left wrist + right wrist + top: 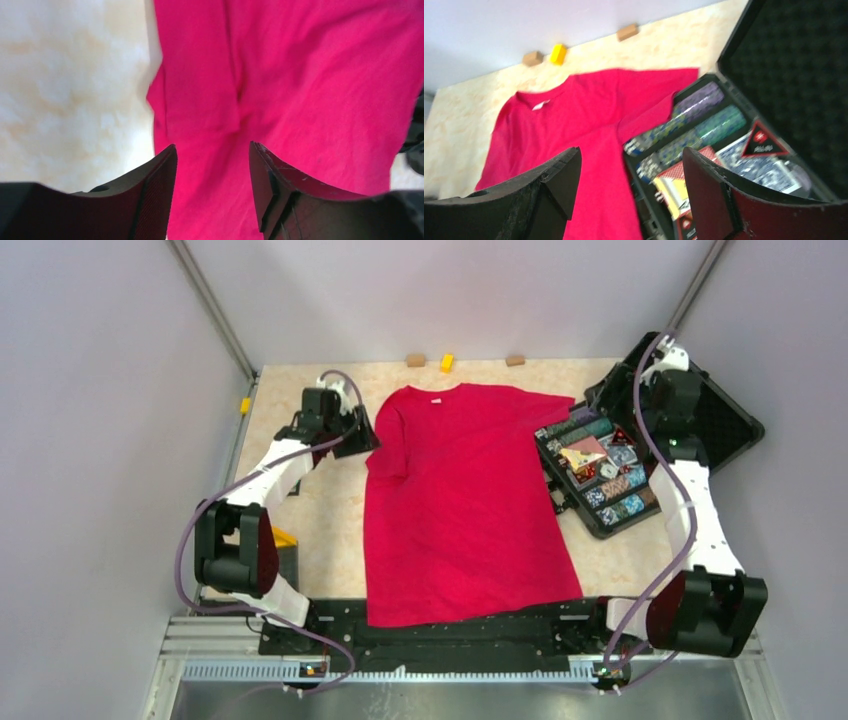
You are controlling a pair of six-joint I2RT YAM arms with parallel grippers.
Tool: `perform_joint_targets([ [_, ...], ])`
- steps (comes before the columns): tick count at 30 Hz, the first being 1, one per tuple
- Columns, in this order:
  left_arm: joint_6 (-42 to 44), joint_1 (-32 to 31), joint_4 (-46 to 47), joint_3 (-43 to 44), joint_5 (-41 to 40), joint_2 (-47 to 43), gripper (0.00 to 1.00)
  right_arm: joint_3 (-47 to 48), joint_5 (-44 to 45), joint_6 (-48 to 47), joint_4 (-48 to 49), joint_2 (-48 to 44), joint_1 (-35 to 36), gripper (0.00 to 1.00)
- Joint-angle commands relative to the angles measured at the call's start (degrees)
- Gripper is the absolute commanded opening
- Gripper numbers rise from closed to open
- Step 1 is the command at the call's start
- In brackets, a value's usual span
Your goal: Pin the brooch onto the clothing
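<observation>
The red T-shirt (460, 510) lies flat in the middle of the table, neck to the back, with its white label (436, 397) showing. My left gripper (358, 432) is open and empty just above the shirt's left sleeve (200, 100); in the left wrist view (212, 147) red fabric fills the gap between the jaws. My right gripper (603, 398) is open and empty, held above the black case's back edge; in the right wrist view (631, 152) it faces the shirt (574, 130) and the case. I cannot pick out the brooch in any view.
An open black case (620, 470) of colourful trinkets stands right of the shirt, its foam lid (794, 60) raised behind it. Two tan blocks (415, 360) and a yellow one (447, 362) sit at the back edge. A yellow block (283, 538) lies by the left arm.
</observation>
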Motion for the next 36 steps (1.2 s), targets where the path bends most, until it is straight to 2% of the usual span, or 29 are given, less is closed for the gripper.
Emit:
perform_joint_targets([
  [1,-6.1,0.5,3.1,-7.6,1.1,-3.2,0.55,-5.4,-3.4,3.8,2.5,-5.5,2.9,0.75],
  [6,-9.4,0.9,7.8,-11.5,3.5,-1.3,0.42,-7.7,-2.8,2.9,0.6,-6.3,5.0,0.73],
  [14,-9.5,1.0,10.3,-9.5,0.4,2.3,0.35,-8.9,-2.9,3.3,0.2,-5.7,5.6,0.70],
  [36,-7.3,1.0,11.7,-7.9,-2.8,10.5,0.32,-8.9,-3.1,3.1,0.0,-4.4,5.7,0.69],
])
